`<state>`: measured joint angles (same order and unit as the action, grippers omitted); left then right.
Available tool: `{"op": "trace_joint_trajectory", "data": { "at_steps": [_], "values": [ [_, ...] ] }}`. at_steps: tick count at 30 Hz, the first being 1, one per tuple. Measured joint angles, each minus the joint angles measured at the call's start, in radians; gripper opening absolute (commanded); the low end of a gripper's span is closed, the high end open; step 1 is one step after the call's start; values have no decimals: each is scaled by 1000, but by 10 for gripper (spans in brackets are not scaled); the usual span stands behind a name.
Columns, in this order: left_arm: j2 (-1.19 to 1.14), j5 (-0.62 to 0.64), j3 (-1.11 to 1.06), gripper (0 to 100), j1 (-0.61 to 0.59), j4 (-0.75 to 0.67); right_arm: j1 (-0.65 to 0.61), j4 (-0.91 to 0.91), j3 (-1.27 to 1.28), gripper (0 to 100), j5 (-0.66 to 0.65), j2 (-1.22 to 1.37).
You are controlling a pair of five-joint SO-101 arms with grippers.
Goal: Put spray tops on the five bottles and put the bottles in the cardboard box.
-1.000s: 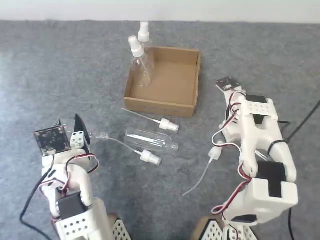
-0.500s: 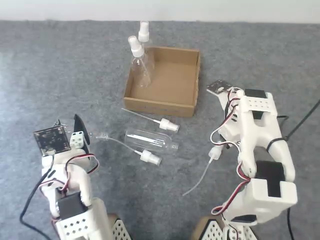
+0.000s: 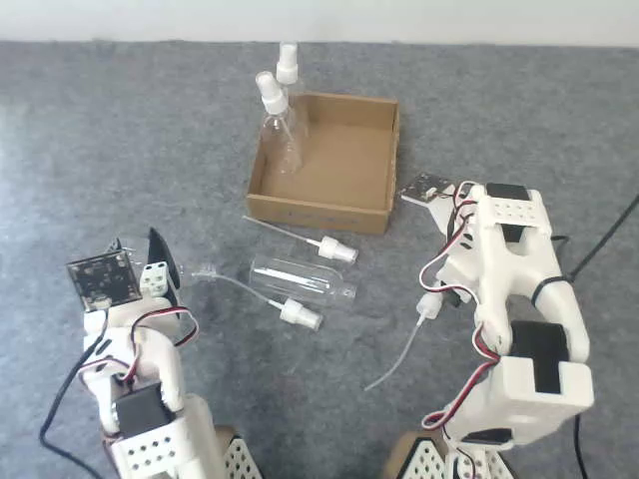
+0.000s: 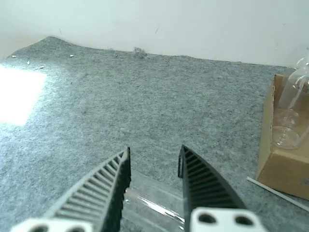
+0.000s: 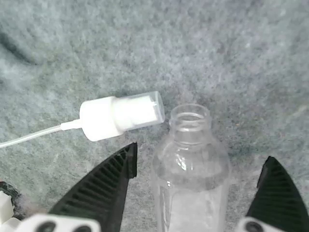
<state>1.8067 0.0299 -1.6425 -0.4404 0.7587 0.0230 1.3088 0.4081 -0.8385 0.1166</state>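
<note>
Right pincer: jaws spread wide, one on each side of an uncapped bottle, no contact visible. A spray top lies on the carpet just beside the bottle's neck. Left pincer: jaws hang empty above a second clear bottle lying crosswise, apart from the cardboard box.

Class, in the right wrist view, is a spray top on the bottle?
No, the bottle has an open neck; a spray top lies beside it.
</note>
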Motion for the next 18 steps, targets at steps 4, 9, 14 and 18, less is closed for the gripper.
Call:
{"op": "trace_joint_trajectory", "data": {
  "at_steps": [4, 9, 14, 18],
  "values": [
    [0, 0, 0, 152, 0, 0, 2, 0, 0, 351, 0, 0],
    [0, 0, 0, 152, 0, 0, 20, 0, 0, 350, -14, 0],
    [0, 0, 0, 152, 0, 0, 44, 23, 0, 350, -69, 0],
    [0, 0, 0, 152, 0, 0, 51, 32, 0, 350, -81, 0]
  ]
}}
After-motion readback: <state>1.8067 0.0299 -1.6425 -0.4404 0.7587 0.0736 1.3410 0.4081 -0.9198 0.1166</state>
